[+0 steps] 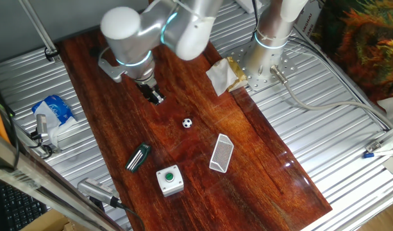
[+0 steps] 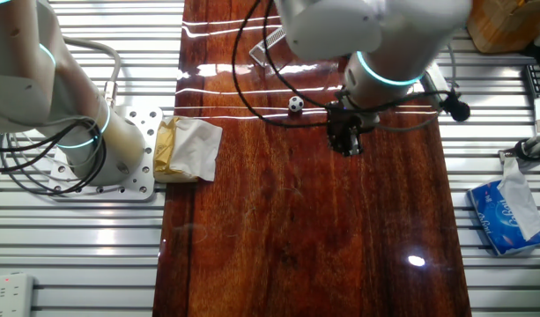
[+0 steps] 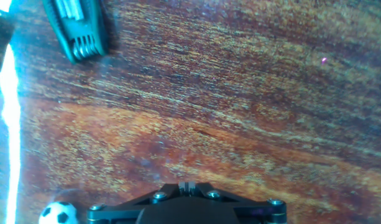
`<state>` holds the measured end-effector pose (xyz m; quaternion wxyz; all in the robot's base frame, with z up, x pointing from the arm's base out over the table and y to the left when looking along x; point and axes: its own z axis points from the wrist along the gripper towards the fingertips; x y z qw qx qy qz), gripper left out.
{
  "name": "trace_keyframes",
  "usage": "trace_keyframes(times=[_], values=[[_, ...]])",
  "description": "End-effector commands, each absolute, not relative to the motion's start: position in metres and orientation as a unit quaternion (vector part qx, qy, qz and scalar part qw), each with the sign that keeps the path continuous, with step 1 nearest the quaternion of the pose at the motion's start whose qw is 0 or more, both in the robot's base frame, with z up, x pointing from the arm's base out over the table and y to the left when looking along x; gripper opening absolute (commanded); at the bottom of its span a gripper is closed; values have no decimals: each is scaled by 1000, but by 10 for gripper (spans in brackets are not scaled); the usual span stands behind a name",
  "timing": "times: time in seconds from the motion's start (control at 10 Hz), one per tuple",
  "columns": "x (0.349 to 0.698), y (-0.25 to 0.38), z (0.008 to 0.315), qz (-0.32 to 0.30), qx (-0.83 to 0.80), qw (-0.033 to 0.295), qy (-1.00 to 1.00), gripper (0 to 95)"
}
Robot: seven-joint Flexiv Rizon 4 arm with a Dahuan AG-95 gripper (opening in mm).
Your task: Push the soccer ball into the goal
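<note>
In one fixed view the gripper [image 1: 156,97] hangs just above the wooden table [image 1: 260,167] at upper centre with its fingers pressed together on nothing, the soccer ball [image 1: 187,122] lies free right of and below it, and the goal [image 1: 221,153] lies flat further toward the lower right, apart from the ball. In the other fixed view the closed gripper [image 2: 347,143] sits right of centre, the ball [image 2: 295,104] to its upper left. In the hand view the ball [image 3: 57,214] shows at the bottom left corner and a dark green-striped clip [image 3: 75,26] at the upper left
</note>
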<state>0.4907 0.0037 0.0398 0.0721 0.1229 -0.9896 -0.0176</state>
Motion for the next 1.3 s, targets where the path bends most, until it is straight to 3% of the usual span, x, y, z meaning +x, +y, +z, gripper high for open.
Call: trace_keyframes(times=[0.1,0.7,1.3], values=[[488,9,37,-13,115,68,-991,0],[488,9,37,-6,134,68,-989,0],[488,9,37,9,236,47,-971,0]])
